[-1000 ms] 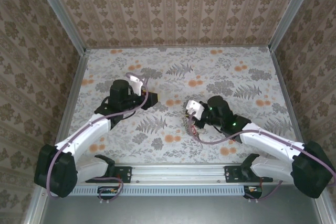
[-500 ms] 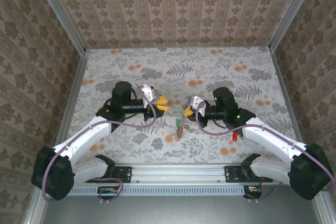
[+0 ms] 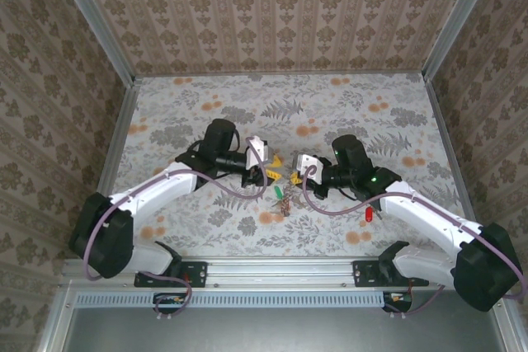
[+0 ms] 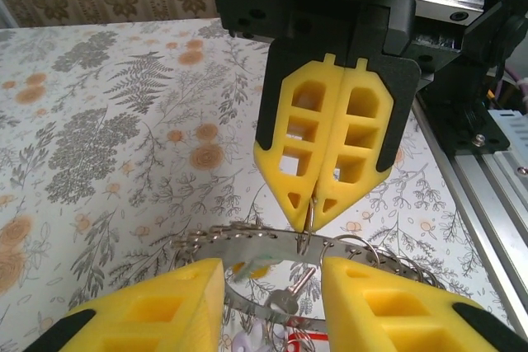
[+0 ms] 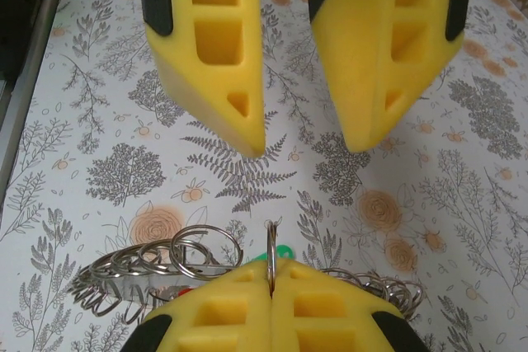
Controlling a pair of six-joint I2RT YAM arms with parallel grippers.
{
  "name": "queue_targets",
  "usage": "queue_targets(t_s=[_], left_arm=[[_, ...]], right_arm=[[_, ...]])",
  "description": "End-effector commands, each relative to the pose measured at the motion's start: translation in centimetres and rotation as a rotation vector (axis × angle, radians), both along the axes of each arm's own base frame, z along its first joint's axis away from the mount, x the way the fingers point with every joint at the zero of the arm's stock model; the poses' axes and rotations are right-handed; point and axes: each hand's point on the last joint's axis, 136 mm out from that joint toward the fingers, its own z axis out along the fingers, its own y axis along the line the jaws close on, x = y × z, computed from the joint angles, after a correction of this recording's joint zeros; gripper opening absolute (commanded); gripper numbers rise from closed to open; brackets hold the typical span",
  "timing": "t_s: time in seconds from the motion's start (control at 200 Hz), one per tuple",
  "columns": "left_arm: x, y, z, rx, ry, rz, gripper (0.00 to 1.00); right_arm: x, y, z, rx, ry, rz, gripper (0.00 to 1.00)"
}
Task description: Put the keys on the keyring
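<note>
Indoors: floral-print table [image 3: 346,105], damask-papered walls [image 3: 280,14] on three sides; right claw [image 3: 295,176] clamped on keyring [image 4: 247,238], left claw [image 3: 271,171] parted.

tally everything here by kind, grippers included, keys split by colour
grippers: 2 (left gripper, right gripper)
keyring: 1
green key: 1
red key: 1
total: 5
</note>
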Motion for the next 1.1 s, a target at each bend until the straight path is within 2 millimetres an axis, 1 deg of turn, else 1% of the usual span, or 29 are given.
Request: queue_targets(t_s=[0.0, 0.225, 0.425, 0.575, 0.67, 0.875, 0.985, 1.01, 1.05, 1.095], left_arm=[[-0.6, -0.7, 0.9, -0.017, -0.038, -0.073, 0.37], [-1.1, -1.6, -0.3, 0.021, -0.022, -0.108, 0.37], [-1.4, -1.8, -1.1, 0.056, -0.021, -0.119, 0.37], [-1.2, -2.0, -1.8, 0.085, -0.036, -0.106, 0.34], [-1.2, -2.2, -1.8, 0.089, -0.045, -0.106, 0.32], [-1.0, -2.5, -2.1, 0.1, -0.058, -0.095, 0.21], [-0.9, -2.7, -1.9, 0.091, -0.065, -0.087, 0.06], [-0.7, -2.7, -1.9, 0.088, -0.068, -0.082, 0.0], [-0.6, -2.8, -1.8, 0.083, -0.073, -0.076, 0.0], [-0.5, -2.8, -1.7, 0.072, -0.082, -0.064, 0.0]], right_arm=[[0.2, 0.5, 1.3, 0.008, -0.04, 0.023, 0.0], [0.4, 0.7, 1.4, 0.023, -0.032, 0.016, 0.0], [0.5, 0.7, 1.4, 0.029, -0.029, 0.006, 0.0], [0.4, 0.7, 1.5, 0.035, -0.026, 0.005, 0.0], [0.4, 0.7, 1.6, 0.042, -0.025, 0.004, 0.0], [0.3, 0.8, 1.7, 0.053, -0.015, 0.005, 0.0], [0.2, 0.8, 1.5, 0.052, -0.003, 0.005, 0.0], [0.2, 0.8, 1.5, 0.049, -0.002, 0.004, 0.0], [0.2, 0.7, 1.3, 0.044, 0.0, -0.001, 0.01], [0.3, 0.4, 0.9, 0.033, -0.001, -0.013, 0.07]])
